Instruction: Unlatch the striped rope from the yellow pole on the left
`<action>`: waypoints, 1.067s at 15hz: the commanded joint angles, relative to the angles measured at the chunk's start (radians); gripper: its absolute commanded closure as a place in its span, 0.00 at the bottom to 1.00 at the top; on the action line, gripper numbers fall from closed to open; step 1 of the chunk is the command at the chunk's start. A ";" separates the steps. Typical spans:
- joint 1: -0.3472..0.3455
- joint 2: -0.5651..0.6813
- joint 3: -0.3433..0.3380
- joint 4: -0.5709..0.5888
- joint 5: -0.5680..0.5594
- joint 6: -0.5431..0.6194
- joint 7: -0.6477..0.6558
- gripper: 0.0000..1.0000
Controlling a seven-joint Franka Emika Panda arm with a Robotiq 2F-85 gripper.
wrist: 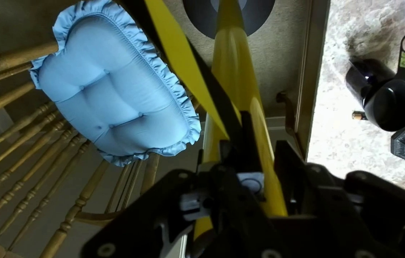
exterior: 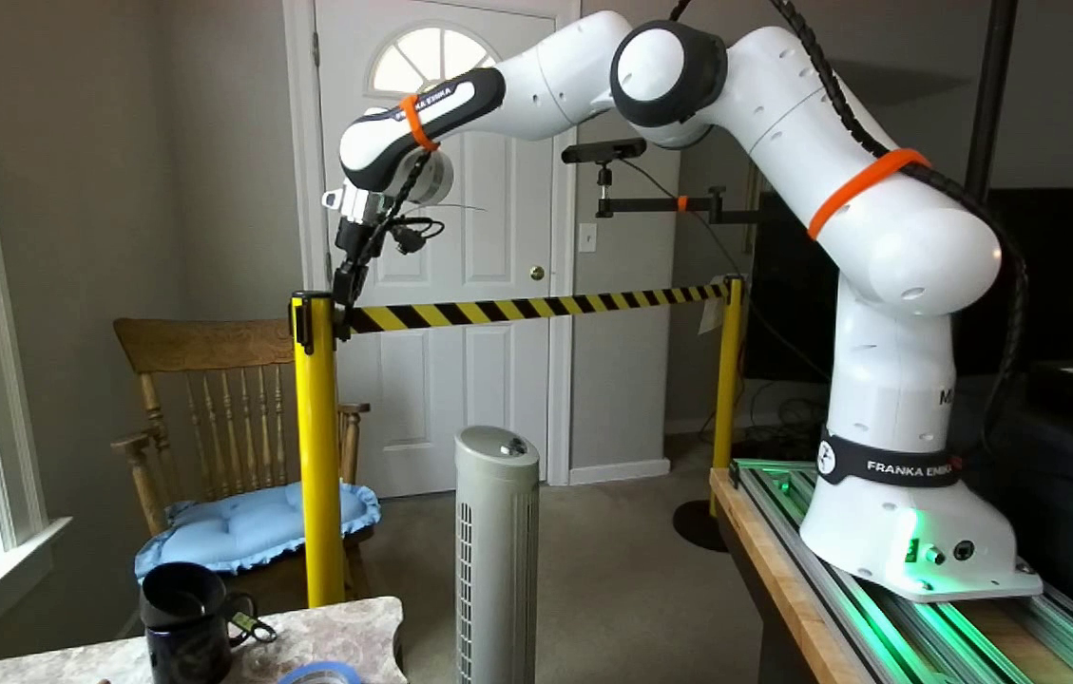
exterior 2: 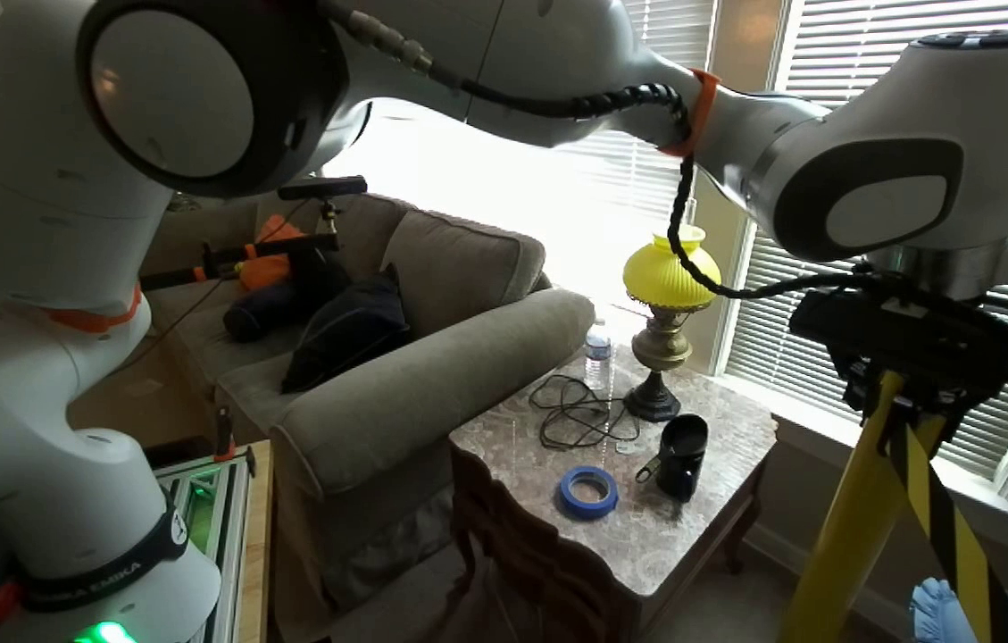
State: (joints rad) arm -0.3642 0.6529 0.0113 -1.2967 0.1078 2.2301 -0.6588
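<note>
Gripper [exterior: 344,318] is hovering at the top of the yellow pole [exterior: 319,475], slanting down just beside the black cap [exterior: 312,296]. Fingers [wrist: 292,165] are standing partly apart; in the wrist view the yellow pole is showing in the gap. I'm not managing to make out whether either finger is touching anything.

Striped rope [exterior: 498,311] is beginning right at the fingers, its near end partly hiding among dark parts, so the latch itself is staying unclear. From the fingers it's running straight and taut to a slimmer-looking yellow post [exterior: 728,380], well apart from them. Pole is standing upright, its shaft dropping below the fingers to a dark round base [wrist: 202,18].

Wooden chair [exterior: 208,345] is standing near the pole, lower than the fingers, blue cushion [wrist: 116,93] lying on its seat. Also below the fingers, across the pole from the chair, a marbled table [exterior 2: 504,438] is holding a black mug [exterior 2: 678,478], a blue tape roll [exterior 2: 588,509] and a yellow-shaded lamp [exterior 2: 669,277].
</note>
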 commanded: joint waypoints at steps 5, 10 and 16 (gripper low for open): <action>-0.010 0.030 -0.005 0.045 0.014 -0.034 0.000 0.96; -0.006 -0.010 -0.017 0.049 0.011 -0.048 0.047 0.95; 0.003 -0.109 -0.033 0.037 0.007 -0.134 0.145 0.95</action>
State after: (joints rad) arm -0.3676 0.6015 -0.0002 -1.2563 0.1113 2.1538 -0.5681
